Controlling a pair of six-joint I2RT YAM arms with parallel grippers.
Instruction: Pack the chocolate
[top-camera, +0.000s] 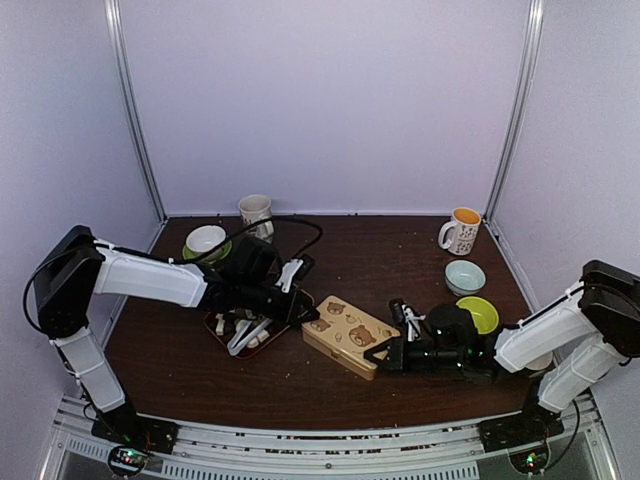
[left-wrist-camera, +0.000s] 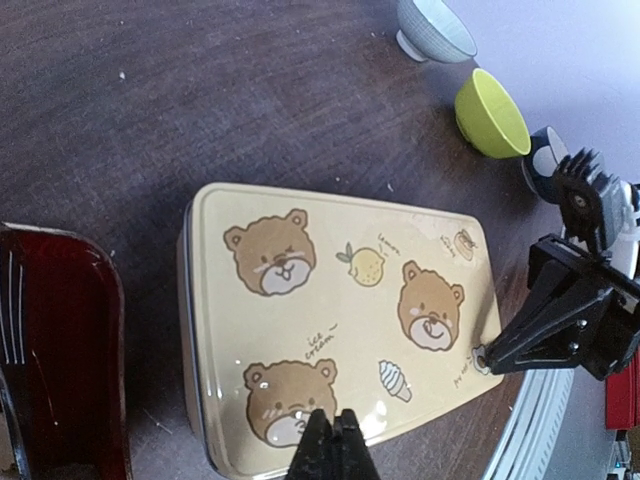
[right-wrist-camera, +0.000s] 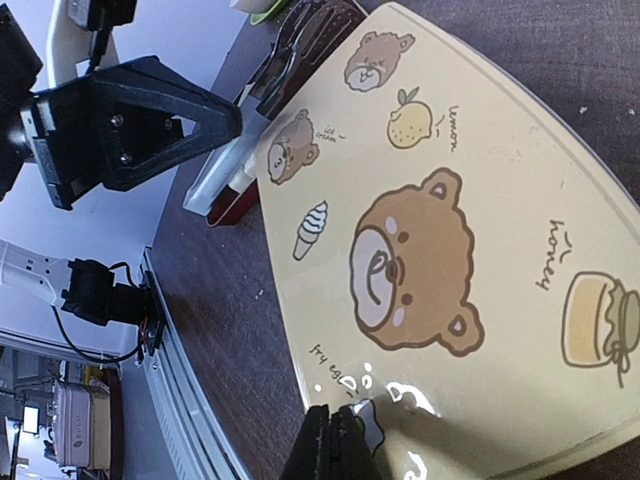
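Chocolate pieces (top-camera: 220, 323), small and pale, lie in the dark red tray (left-wrist-camera: 100, 300) just behind the left jaws, beside the silver tongs (top-camera: 245, 338); they are too small to see well. Between both pairs of jaws the cream rectangular tin with brown bear pictures (top-camera: 348, 335) lies on the dark wooden table (top-camera: 330, 260), lid on. The left jaws are together, tips touching one edge of the lid. The right jaws are also together, tips at the opposite edge

Lab booth (white panels (top-camera: 330, 100), metal posts (top-camera: 135, 110)).
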